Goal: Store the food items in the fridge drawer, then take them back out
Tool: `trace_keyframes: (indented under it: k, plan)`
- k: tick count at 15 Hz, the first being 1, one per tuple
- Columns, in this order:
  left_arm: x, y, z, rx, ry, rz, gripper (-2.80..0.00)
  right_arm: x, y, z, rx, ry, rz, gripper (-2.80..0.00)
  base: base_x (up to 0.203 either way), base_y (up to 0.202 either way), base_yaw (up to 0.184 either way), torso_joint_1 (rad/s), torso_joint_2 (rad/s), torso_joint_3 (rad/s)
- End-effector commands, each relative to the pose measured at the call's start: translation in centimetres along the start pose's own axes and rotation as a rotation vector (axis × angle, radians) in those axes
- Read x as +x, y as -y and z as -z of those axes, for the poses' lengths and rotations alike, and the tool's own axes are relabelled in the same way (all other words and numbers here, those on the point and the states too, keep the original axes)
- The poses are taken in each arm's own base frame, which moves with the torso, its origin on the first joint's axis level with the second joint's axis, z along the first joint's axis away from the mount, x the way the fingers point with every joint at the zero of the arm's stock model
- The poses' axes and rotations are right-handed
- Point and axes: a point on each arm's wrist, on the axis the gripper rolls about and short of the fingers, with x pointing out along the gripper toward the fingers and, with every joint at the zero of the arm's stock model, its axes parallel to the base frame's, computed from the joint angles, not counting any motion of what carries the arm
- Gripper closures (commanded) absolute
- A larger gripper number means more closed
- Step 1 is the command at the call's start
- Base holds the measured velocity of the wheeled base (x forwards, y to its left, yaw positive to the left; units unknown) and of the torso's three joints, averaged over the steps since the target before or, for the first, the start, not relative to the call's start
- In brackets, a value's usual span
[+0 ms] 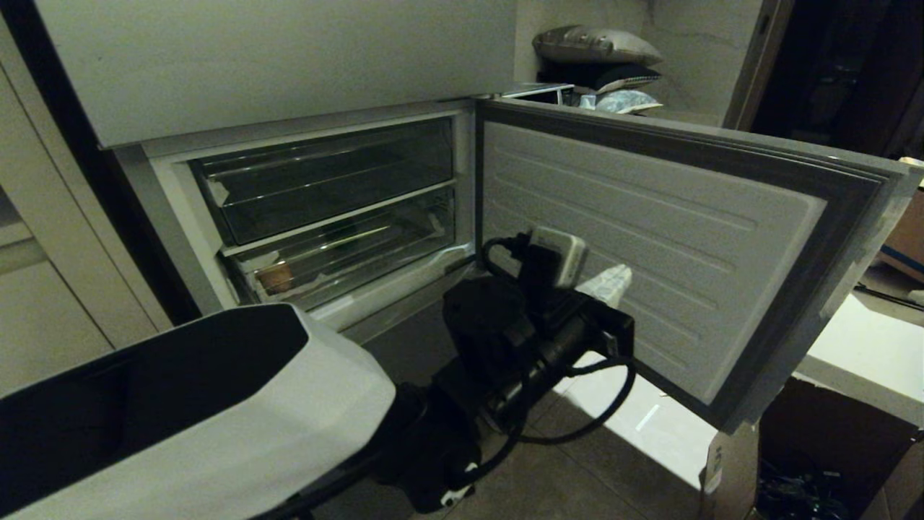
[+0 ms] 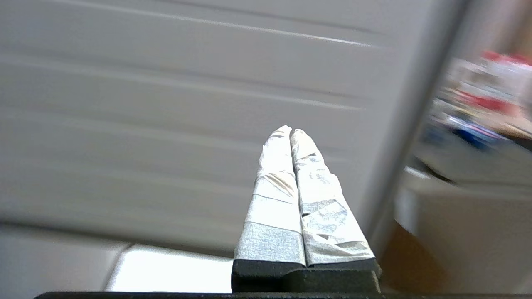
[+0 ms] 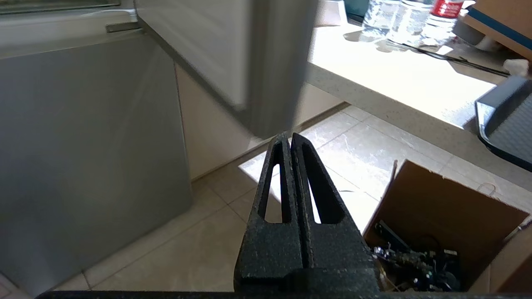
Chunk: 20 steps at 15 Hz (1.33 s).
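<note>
The fridge drawer [image 1: 361,249] is the lower clear bin in the open compartment, and it sits pushed in. A tan-orange food item [image 1: 274,278] lies at its left end behind the clear front. My left gripper [image 1: 612,280] hangs to the right of the compartment, close to the inner panel of the open door [image 1: 650,231]. Its white-taped fingertips [image 2: 278,137] are pressed together and hold nothing. In the left wrist view the left gripper [image 2: 290,131] faces the ribbed door panel. My right gripper [image 3: 289,137] is shut and empty, low over the tiled floor, away from the fridge.
Another clear bin [image 1: 325,170] sits above the drawer. The open door juts out to the right. A cardboard box [image 3: 449,211] of cables stands on the floor under a white counter [image 3: 395,79] with water bottles [image 3: 386,16]. My white body [image 1: 216,412] fills the lower left.
</note>
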Motion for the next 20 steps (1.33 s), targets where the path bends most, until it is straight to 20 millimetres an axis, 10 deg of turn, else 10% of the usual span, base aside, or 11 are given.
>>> trace_keyframes:
  k: [1,9,14,17,20]
  plan:
    - [-0.3,-3.4,-0.9,0.016,0.045,-0.094,0.00,0.2,-0.1,0.9,-0.002,-0.027,-0.004,0.00,0.000,0.000,0.000,0.000,0.00,0.000]
    - [-9.3,-11.6,-11.0,0.115,0.181,-0.391,0.00,0.2,-0.1,0.8,-0.002,-0.024,-0.004,0.00,0.000,0.000,0.000,0.000,0.00,0.000]
    - [-22.1,-10.7,-18.1,0.186,0.273,-0.639,0.00,0.2,-0.1,0.8,-0.003,-0.022,-0.004,0.00,0.000,0.000,0.000,0.000,0.00,0.000]
    - [-32.4,-10.3,-17.9,0.329,0.250,-0.975,0.00,0.2,-0.1,0.8,-0.003,-0.022,-0.005,0.00,0.000,0.000,0.000,0.000,0.00,0.000]
    - [-37.7,-5.9,-16.2,0.395,0.194,-1.015,0.00,0.2,-0.1,0.8,0.006,-0.023,-0.005,0.00,0.000,0.000,0.000,0.000,0.00,0.000]
